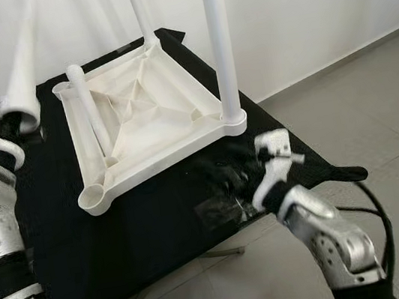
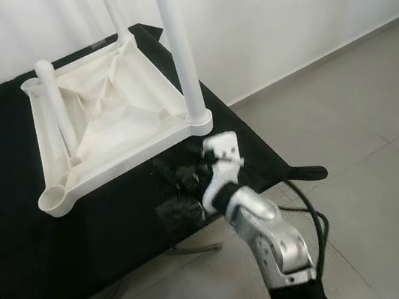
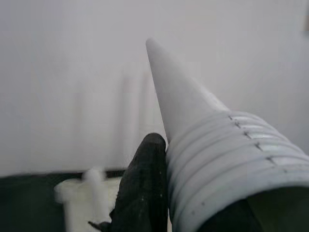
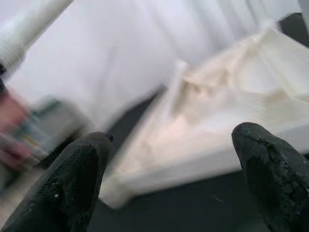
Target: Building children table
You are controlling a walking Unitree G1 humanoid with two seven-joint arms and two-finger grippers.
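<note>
While the white plastic tabletop (image 1: 145, 120) lies upside down on the black table (image 1: 121, 230), two legs already stand in its far and right corner sockets and a third lies loose inside it. The left gripper (image 3: 145, 193) is clamped on the wall of the ribbed end of a white tapered plastic leg (image 1: 23, 67), off the tabletop's left edge. I'd aim it at the open near-left socket (image 1: 95, 198), keep it plumb, then twist. The right gripper (image 4: 169, 174) hangs wide apart and empty by the near-right corner, good for bracing.
</note>
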